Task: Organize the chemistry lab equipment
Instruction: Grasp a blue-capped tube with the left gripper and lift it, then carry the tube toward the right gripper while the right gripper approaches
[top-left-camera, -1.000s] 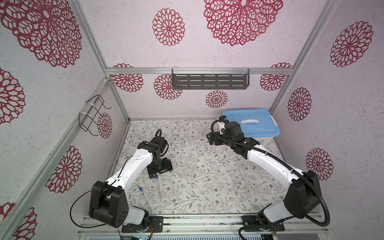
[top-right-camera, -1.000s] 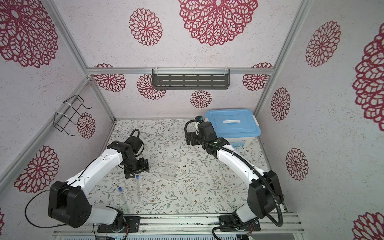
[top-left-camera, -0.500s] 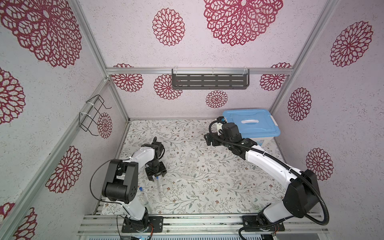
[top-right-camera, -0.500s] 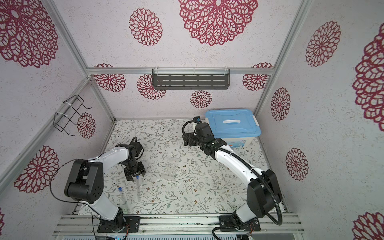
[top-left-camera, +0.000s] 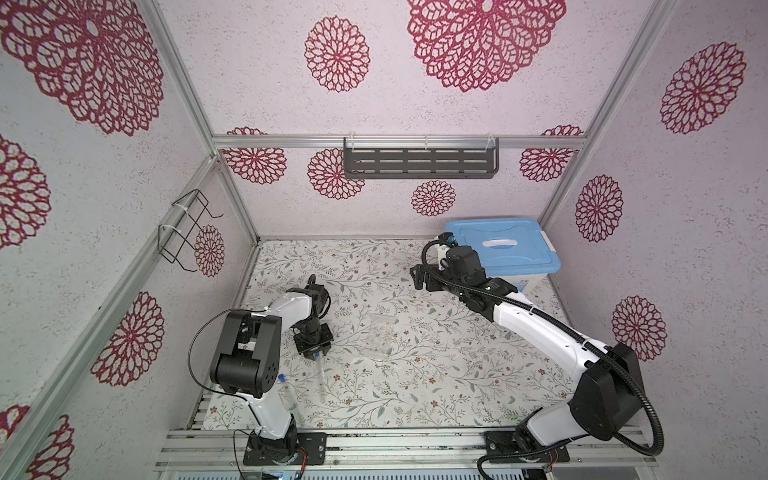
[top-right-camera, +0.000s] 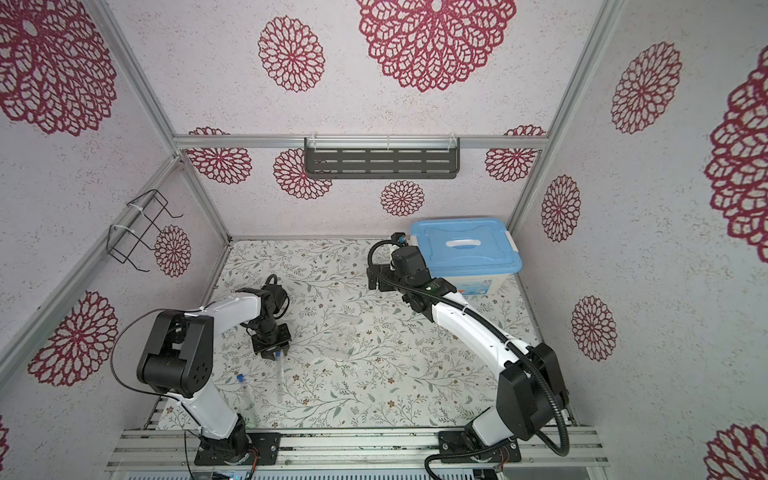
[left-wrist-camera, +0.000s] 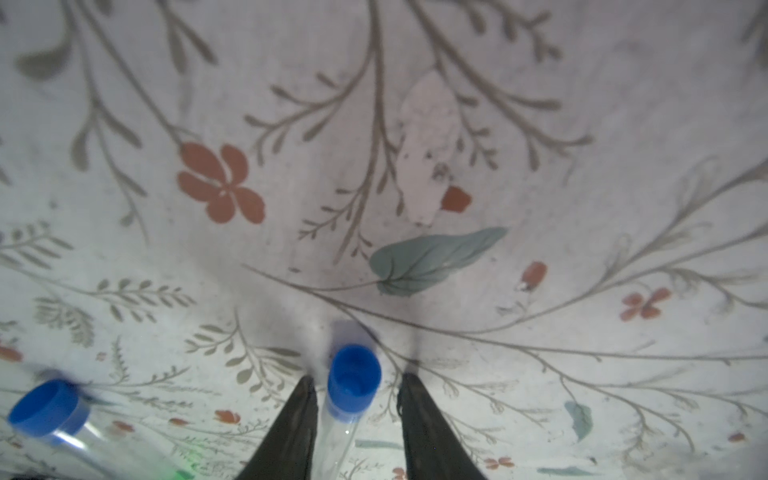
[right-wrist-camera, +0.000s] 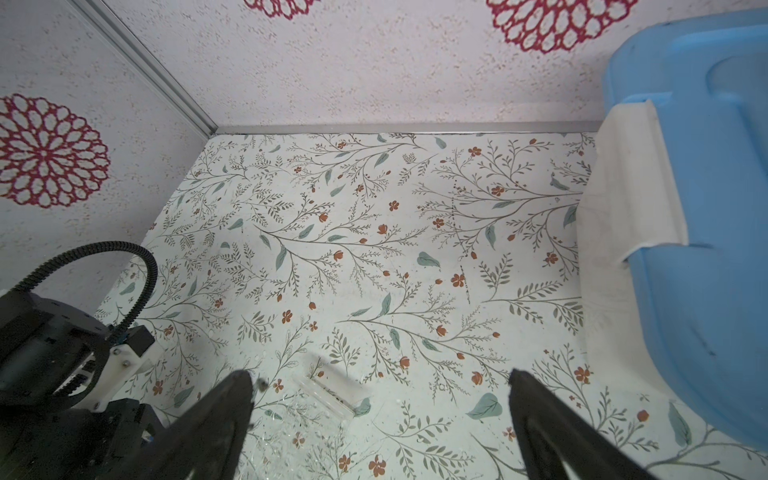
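tube (left-wrist-camera: 345, 411): bottom cut off by picture edge
tube rack (top-left-camera: 378, 337): faint, perhaps clear, shape unclear
blue box (right-wrist-camera: 706, 249): cut off

No legible text; the bin label (top-right-camera: 473, 287) is too small.

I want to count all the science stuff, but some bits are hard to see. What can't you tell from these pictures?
- Clear rack: nearly lost against the flowery mat in both top views; its holes can't be counted.
- Blue-lidded box: shut, so its inside is hidden in every view.
- Second tube: the left wrist view's edge cuts off its body.
- Tube between the left gripper's fingers: any contact lower down is cut off by the left wrist view's edge.
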